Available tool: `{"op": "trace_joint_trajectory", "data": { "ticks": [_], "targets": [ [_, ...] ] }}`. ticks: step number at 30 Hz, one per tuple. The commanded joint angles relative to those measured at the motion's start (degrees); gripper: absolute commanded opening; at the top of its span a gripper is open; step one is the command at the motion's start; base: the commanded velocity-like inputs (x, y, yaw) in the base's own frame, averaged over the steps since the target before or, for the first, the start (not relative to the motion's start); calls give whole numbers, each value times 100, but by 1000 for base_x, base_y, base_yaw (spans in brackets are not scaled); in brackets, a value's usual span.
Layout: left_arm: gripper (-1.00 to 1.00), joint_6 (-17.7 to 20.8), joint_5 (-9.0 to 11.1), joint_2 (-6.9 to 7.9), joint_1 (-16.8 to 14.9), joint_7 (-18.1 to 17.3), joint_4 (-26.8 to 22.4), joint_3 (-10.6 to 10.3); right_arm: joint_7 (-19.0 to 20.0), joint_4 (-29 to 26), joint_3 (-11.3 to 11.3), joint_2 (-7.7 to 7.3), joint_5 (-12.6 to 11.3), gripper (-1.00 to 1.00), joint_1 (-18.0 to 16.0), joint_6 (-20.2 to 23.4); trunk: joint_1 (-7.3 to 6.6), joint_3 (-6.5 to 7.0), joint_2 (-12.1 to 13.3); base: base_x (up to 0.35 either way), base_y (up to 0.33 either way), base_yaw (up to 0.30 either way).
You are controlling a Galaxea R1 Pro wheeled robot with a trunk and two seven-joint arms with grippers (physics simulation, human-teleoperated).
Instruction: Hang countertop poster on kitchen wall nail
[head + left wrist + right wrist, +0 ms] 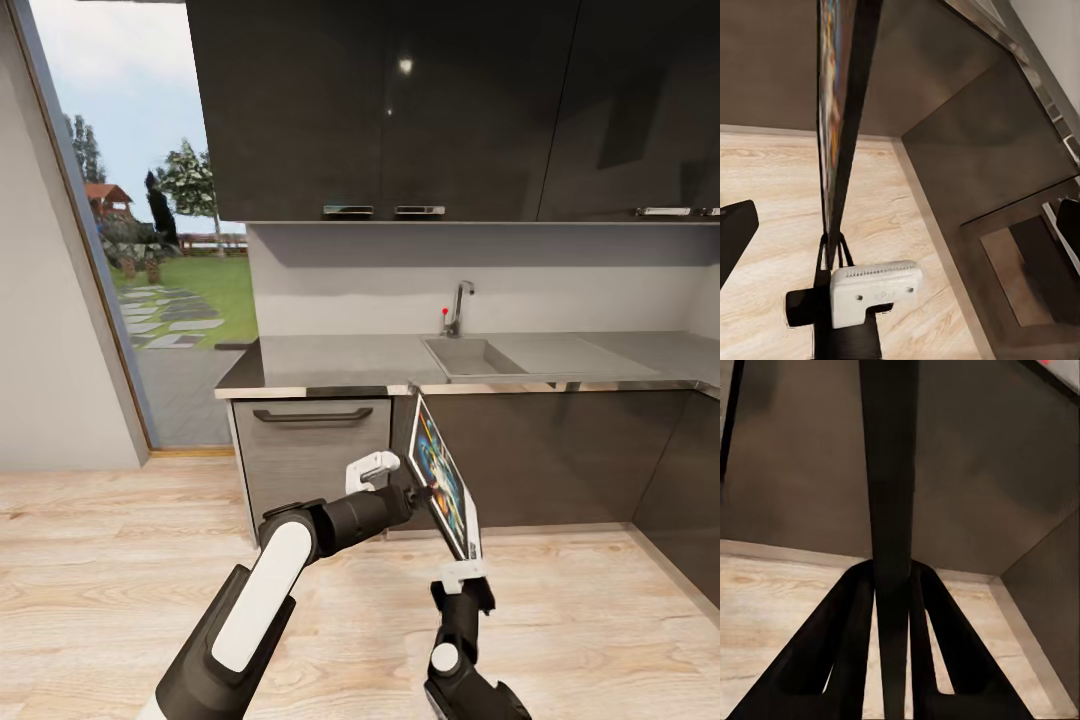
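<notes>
Looking from the head, the poster (445,476) hung edge-up before the cabinets, below the countertop (340,362), with the left gripper (414,497) at its side and the right gripper (466,570) under its bottom edge. At the left wrist, that pincer was open. At the right wrist, fingers (844,637) pinched the frame; a thin-edge hold could let it twist or slip.

Poster (446,478) artwork: seen at a steep angle, figures too small to tell.
Left end effector (418,492): fingertips hidden against the poster in the head view.
Surface (340,360): cut off at the right edge.
</notes>
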Motion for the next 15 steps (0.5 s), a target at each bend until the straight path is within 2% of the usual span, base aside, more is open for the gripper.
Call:
{"op": "trace_joint_trajectory", "data": {
  "ticks": [1,7,10,11,12,15],
  "targets": [
    [100,7,60,-1,-4,57,-5,0,107,15,-39,-34,-72,-100,-13,-49,0,-6,-4,0,0,0],
    [100,10,67,-1,-2,-33,2,54,778,44,-240,-293,-352,-100,-34,-553,0,-6,-4,0,0,0],
    [100,5,68,-1,2,-274,9,81,1017,50,-264,-396,-389,-100,-28,-702,0,-6,-4,0,0,0],
    [100,0,69,-1,6,-525,13,92,1166,53,-272,-471,-407,-100,-18,-762,0,-6,-4,0,0,0],
    [100,-6,69,37,8,-672,15,95,1234,54,-276,-510,-415,-100,-12,-785,0,-6,-4,0,0,0],
    [100,-86,67,358,18,-1163,26,100,1409,56,-282,-642,-467,-100,10,-831,0,-6,-4,0,0,0]
  ]
}}
